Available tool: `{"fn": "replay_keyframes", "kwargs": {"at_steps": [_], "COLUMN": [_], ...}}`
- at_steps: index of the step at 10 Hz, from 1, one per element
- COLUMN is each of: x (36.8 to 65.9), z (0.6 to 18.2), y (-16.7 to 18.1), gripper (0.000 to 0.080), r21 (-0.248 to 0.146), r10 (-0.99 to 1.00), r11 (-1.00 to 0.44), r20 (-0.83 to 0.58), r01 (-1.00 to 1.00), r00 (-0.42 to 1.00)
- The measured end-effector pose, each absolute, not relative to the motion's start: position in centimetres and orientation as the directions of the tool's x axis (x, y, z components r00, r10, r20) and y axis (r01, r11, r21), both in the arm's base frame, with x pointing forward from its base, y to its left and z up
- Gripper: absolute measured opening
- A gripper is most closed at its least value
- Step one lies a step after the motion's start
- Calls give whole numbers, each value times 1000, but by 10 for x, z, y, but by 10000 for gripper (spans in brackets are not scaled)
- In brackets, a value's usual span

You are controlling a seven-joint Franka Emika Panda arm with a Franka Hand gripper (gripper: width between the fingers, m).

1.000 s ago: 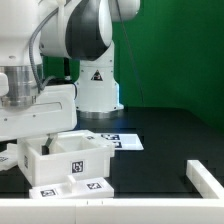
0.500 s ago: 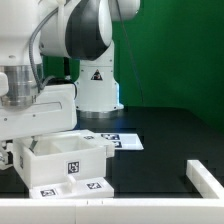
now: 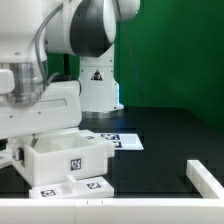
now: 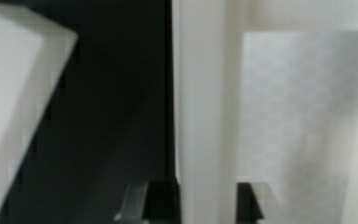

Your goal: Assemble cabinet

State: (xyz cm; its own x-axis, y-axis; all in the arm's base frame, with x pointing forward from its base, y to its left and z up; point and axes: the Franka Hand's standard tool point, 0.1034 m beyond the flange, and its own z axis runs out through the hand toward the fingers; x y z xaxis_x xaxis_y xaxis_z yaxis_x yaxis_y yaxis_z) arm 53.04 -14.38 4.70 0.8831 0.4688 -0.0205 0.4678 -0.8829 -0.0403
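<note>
The white cabinet box (image 3: 62, 160), open on top with a square tag on its front, stands at the exterior view's left behind flat white tagged panels (image 3: 85, 186). My gripper (image 4: 204, 200) comes down on the box's left end under the arm's big white hand (image 3: 40, 105). In the wrist view its two dark fingertips (image 4: 160, 200) stand on either side of a thin white upright wall of the box (image 4: 206, 120), touching it. The black table shows beside that wall. One fingertip shows inside the box's left end in the exterior view.
The marker board (image 3: 118, 141) lies flat behind the box, in front of the white robot base (image 3: 97, 88). A white bar (image 3: 206, 174) lies at the exterior view's right. A pale strip (image 3: 110, 213) runs along the front edge.
The hand has shifted slightly up and to the right. The cabinet box has moved a little with it.
</note>
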Motion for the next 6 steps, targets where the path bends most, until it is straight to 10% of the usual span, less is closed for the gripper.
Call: {"fn": "replay_keyframes", "kwargs": {"at_steps": [3, 6], "x": [543, 542], "z": [83, 79], "y": [-118, -117], "gripper": [88, 88], "r21": [-40, -44], "r10": [581, 616], "r11": [-813, -787], "r20": [1, -2], "r01": [580, 615], "r00": [814, 788]}}
